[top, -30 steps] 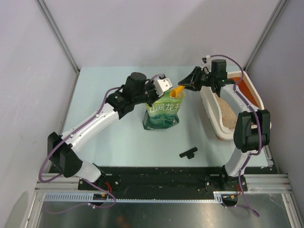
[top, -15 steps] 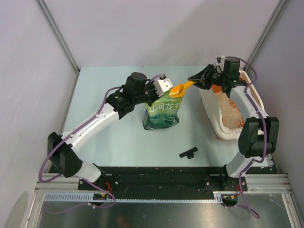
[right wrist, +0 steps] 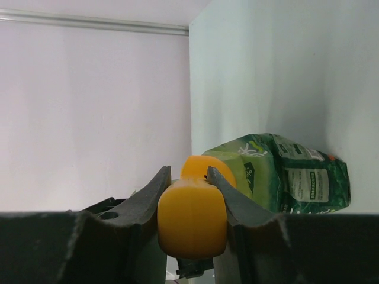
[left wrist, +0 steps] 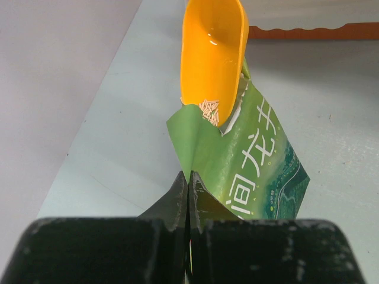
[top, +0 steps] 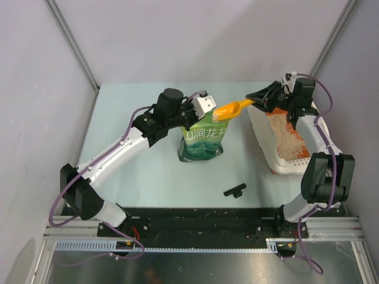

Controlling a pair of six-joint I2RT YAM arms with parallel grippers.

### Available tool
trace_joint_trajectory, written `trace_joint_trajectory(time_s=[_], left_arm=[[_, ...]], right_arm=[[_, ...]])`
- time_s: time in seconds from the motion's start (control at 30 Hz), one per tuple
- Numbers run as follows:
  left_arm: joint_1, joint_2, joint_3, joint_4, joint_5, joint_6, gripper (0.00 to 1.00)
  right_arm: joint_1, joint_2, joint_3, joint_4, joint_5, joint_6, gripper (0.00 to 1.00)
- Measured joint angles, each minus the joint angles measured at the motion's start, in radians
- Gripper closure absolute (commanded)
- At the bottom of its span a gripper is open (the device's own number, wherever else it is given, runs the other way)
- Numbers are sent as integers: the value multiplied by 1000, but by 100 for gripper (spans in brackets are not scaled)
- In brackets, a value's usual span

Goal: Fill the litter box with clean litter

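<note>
The litter box (top: 261, 139), a white tray with an orange inside, lies at the right with pale clean litter (top: 288, 139) in it. A green bag (top: 203, 143) stands mid-table. My left gripper (top: 189, 123) is shut on the bag's top edge; in the left wrist view its jaws (left wrist: 189, 177) pinch the green flap (left wrist: 254, 160). My right gripper (top: 256, 98) is shut on the handle of an orange scoop (top: 230, 110), held level between the bag's mouth and the box. A few pellets (left wrist: 208, 109) lie in the scoop's bowl (left wrist: 213, 53). The right wrist view shows the handle (right wrist: 190, 219) between my fingertips (right wrist: 188, 171).
A small black piece (top: 234, 190) lies on the table near the front edge. Grey walls and metal posts (top: 73, 47) close in the table at the back and sides. The box's orange rim (left wrist: 314, 31) shows beyond the scoop in the left wrist view.
My right gripper has drawn the scoop up out of the bag's mouth and carried it right, towards the litter box. The left arm and bag have stayed put.
</note>
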Motion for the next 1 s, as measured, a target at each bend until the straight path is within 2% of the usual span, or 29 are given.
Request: trace_joint_trajectory(time_s=[0.47,1.0], left_arm=[[0,13,21,-11,-13,8,100],[-4,51,51,-13,-32,56,100]], right_arm=[[-51,0,-69,180,-78,96,100],[-185,-49,-305,567,-212,399,100]])
